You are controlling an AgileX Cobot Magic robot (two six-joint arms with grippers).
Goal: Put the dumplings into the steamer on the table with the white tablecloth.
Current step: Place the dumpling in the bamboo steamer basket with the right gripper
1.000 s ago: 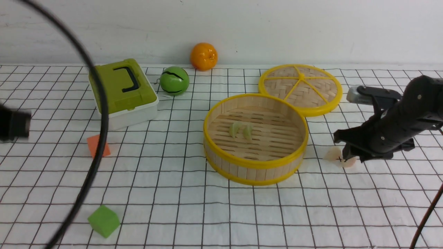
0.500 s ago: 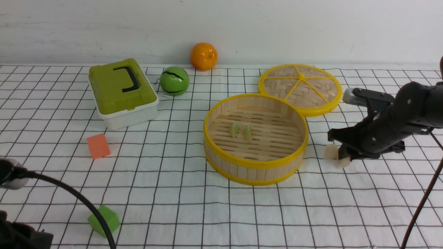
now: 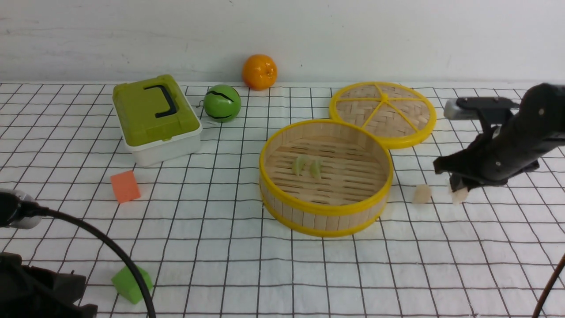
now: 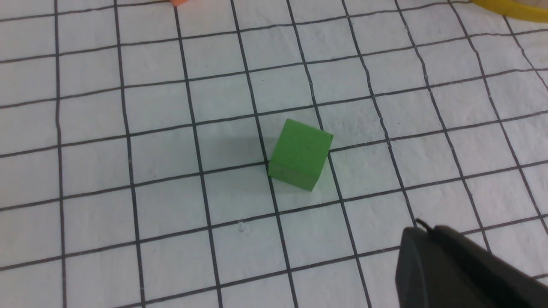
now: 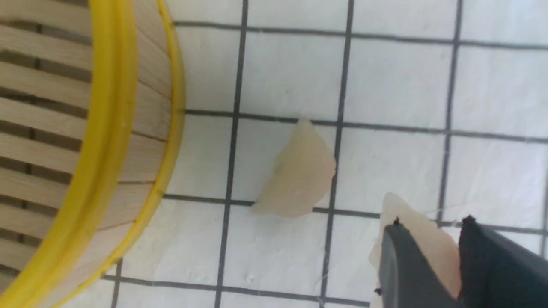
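Left of the steamer [image 3: 326, 212] and nearer me, my left gripper [image 4: 428, 229] has its fingers together, near the green cube [image 3: 132, 284].

Inside the steamer, two green dumplings [image 3: 299, 165] lie side by side on the slats, left of its middle.

Just right of the steamer, a pale pink dumpling [image 5: 299, 175] rests on the white tablecloth [image 3: 353, 274]. It looks light, soft and perhaps slippery; I'd take it across its plump middle, gently, since the thin tips could slide out.

Farther right of the steamer, my right gripper [image 5: 424, 252] is clamped on the other pinkish dumpling [image 5: 436, 252]. Squeezing harder might bend it.
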